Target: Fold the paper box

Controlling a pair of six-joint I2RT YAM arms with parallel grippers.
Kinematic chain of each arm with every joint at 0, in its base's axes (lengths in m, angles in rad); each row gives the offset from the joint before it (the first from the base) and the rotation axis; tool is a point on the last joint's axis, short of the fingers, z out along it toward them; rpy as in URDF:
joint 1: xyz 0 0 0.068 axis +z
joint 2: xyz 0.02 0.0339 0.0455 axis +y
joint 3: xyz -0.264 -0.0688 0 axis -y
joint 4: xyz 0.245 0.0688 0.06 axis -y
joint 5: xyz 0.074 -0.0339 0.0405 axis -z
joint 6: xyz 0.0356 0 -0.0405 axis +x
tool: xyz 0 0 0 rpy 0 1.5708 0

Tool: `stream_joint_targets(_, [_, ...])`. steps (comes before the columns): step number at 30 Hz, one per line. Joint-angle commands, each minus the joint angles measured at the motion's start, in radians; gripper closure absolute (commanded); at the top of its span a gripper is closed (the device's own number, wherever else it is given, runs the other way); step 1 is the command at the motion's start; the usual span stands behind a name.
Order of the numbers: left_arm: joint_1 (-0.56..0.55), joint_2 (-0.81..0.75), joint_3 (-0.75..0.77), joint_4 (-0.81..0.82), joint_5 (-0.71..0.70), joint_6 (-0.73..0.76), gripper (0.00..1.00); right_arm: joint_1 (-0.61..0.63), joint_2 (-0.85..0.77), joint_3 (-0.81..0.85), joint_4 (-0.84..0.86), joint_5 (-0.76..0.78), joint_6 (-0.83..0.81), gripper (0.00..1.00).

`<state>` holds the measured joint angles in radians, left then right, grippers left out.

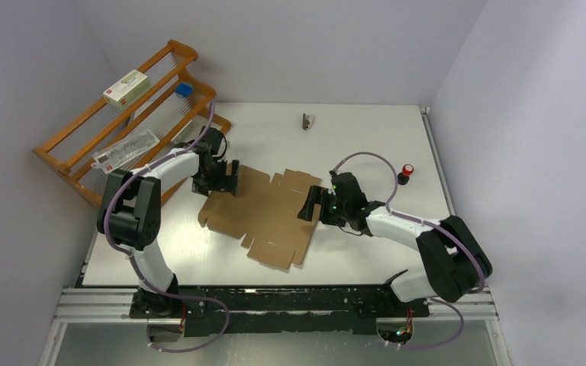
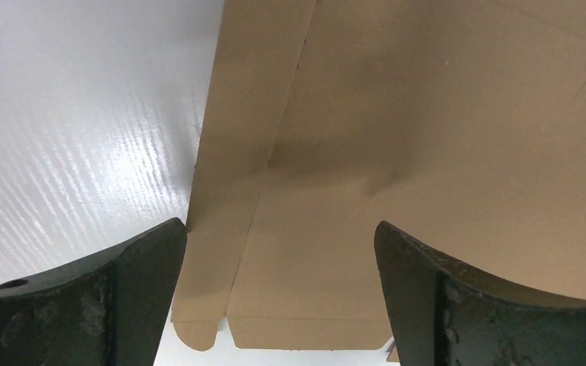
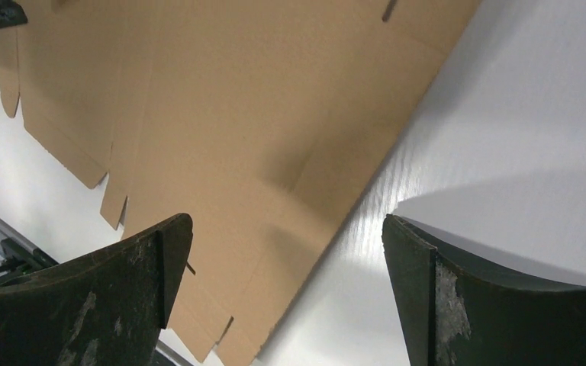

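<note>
The paper box (image 1: 268, 216) is a flat brown die-cut cardboard sheet with flaps and slits, lying unfolded in the middle of the white table. My left gripper (image 1: 223, 181) hovers open over its far-left corner; in the left wrist view (image 2: 281, 229) the cardboard (image 2: 397, 137) fills the gap between the wide-spread fingers. My right gripper (image 1: 310, 205) stands open at the sheet's right edge. Seen from the right wrist (image 3: 288, 225), that edge of the sheet (image 3: 221, 114) runs diagonally between the fingers. Nothing is held.
A wooden rack (image 1: 133, 114) leans at the back left, carrying a white carton with red print (image 1: 127, 86), a blue item (image 1: 184, 89) and a flat packet (image 1: 126, 150). A small metal clip (image 1: 306, 121) lies at the far edge. A red-capped knob (image 1: 406, 173) stands at the right.
</note>
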<state>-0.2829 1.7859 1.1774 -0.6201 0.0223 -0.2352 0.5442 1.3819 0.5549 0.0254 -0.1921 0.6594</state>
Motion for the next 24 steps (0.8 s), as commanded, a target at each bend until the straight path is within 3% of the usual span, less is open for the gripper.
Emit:
stream_joint_targets(1, [0.005, -0.010, -0.025, 0.017, 0.089, 0.007, 0.02, 0.003, 0.063, 0.078, -0.022, 0.023, -0.060, 0.00])
stream_joint_targets(14, [-0.043, -0.260, -0.281, 0.023, 0.265, -0.140, 0.02, -0.004, 0.335, 0.444, -0.143, 0.084, -0.211, 0.00])
stream_joint_targets(24, [-0.354, -0.605, -0.505, 0.053, 0.257, -0.468, 0.02, -0.015, 0.550, 0.731, -0.221, 0.075, -0.356, 0.00])
